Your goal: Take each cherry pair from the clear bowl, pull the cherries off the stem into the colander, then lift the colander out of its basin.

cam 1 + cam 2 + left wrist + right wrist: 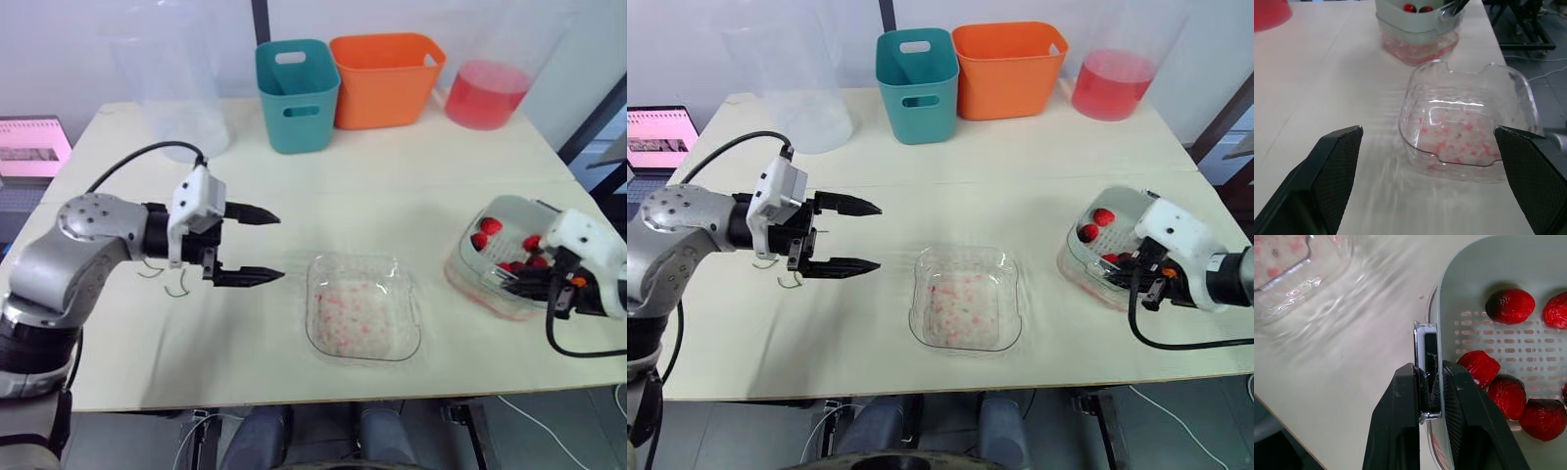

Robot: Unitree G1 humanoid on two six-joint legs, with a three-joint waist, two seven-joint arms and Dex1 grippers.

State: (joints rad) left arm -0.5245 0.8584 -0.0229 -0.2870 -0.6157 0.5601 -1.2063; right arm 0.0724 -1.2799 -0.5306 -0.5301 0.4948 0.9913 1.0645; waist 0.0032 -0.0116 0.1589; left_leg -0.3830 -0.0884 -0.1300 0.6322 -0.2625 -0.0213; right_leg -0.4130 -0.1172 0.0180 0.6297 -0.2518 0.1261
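Right wrist view, entry: right claw, clenched on the rim tab of the colander, one finger inside the wall and one outside.

- Colander: pale, slotted floor, rising out of its basin at the robot's right on the surface. Partly lifted, as far as can be judged.
- Cherries: several, loose on the colander floor, most gathered near the held edge.
- Clear bowl: centre of the surface, no cherry pairs left in it, only red smears.
- Stems: a few bare ones lying on the surface beneath the left arm.
- Left claw: released, jaws wide, holding nothing, above the surface just left of the clear bowl and well apart from the basin.

Hazards, judged:
- Grip is a narrow pinch at one edge. On lifting, the far side is likely to droop, so the cherries roll to the low side and may tip over the wall.
- Tab is thin and smooth, and a tilting load could twist it out of the fingers.
- Colander is still partly nested, and with nothing holding the basin down, the basin may rise with it, then drop and slop its pink liquid.
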